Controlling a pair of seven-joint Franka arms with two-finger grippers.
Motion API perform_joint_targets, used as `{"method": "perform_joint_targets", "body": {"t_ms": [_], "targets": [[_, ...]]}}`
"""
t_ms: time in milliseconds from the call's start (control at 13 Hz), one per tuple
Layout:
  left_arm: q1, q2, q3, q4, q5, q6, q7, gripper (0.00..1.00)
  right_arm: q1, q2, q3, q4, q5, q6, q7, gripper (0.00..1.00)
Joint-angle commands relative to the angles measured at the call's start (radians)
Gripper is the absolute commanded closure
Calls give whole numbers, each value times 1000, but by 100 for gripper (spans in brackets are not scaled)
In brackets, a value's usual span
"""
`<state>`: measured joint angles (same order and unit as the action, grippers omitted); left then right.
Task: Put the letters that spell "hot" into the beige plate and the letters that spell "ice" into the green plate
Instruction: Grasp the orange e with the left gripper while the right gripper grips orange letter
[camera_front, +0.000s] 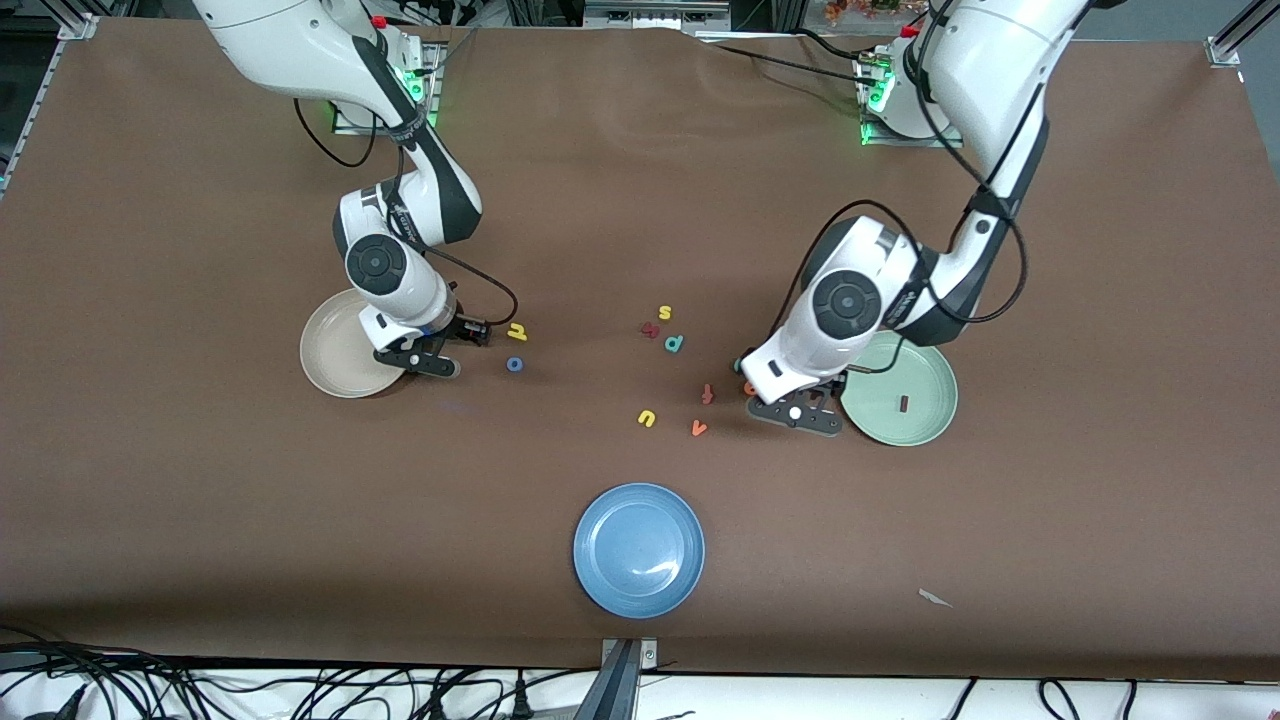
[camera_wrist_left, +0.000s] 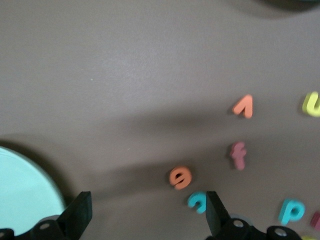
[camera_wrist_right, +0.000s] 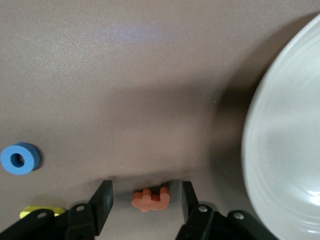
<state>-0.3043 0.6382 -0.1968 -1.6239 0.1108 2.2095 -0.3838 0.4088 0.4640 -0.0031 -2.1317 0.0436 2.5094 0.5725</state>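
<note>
Foam letters partly sorted: dark red i (camera_front: 903, 404) lies in the green plate (camera_front: 930, 420).

Right gripper (camera_wrist_right: 146, 199), beside the beige plate (camera_front: 330, 365), has its fingers apart around an orange letter (camera_wrist_right: 151, 198) without pressing it; blue o (camera_front: 514, 365) and yellow h (camera_front: 517, 331) lie just beside. Left gripper (camera_wrist_left: 146, 212) stands wide open and empty beside the green plate, with orange e (camera_wrist_left: 180, 177) and teal c (camera_wrist_left: 198, 202) on the table between its fingers.

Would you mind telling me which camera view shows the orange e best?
The left wrist view: the orange e lies whole and unobstructed on the table. In the front view only a sliver peeks out beside the left arm. The right wrist view does not show it.
</note>
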Motion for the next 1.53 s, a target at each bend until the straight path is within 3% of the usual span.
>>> {"method": "perform_joint_targets", "body": {"t_ms": [0, 307, 383, 460, 613, 690, 843, 997, 1150, 1227, 1303, 1457], "targets": [[-22, 116, 5, 107, 18, -1, -175, 0, 1, 5, 5, -16, 13, 34, -19, 36], [-56, 155, 5, 113, 24, 2, -407, 0, 1, 11, 5, -16, 13, 34, -19, 54], [-64, 158, 5, 110, 24, 2, -440, 4, 1, 11, 5, -14, 13, 34, -19, 60], [-68, 159, 7, 107, 24, 2, -441, 14, 1, 11, 5, -14, 12, 34, -17, 70], [-56, 158, 5, 98, 18, 2, -425, 36, 5, 11, 5, -13, 10, 34, -13, 76], [-55, 158, 5, 95, 21, -1, -422, 40, 5, 8, 5, -11, 12, 32, -6, 80], [-35, 161, 5, 85, 17, 1, -365, 40, 5, 2, 5, 2, 15, 22, -8, 84], [-22, 158, 4, 78, 17, 1, -330, 39, 5, 1, 5, 3, 16, 22, -6, 100], [-33, 158, 4, 72, 12, -4, -328, 42, 5, 1, 5, 3, 16, 22, -6, 100], [-32, 155, -7, 59, 10, -2, -322, 59, 5, 1, 5, 3, 16, 22, -3, 100], [-32, 156, -25, 59, 10, -2, -317, 66, 5, -1, 5, 4, 16, 22, 13, 100], [-32, 158, -32, 53, 10, -2, -316, 66, 7, -1, 5, 16, 16, 8, 23, 100]]}}
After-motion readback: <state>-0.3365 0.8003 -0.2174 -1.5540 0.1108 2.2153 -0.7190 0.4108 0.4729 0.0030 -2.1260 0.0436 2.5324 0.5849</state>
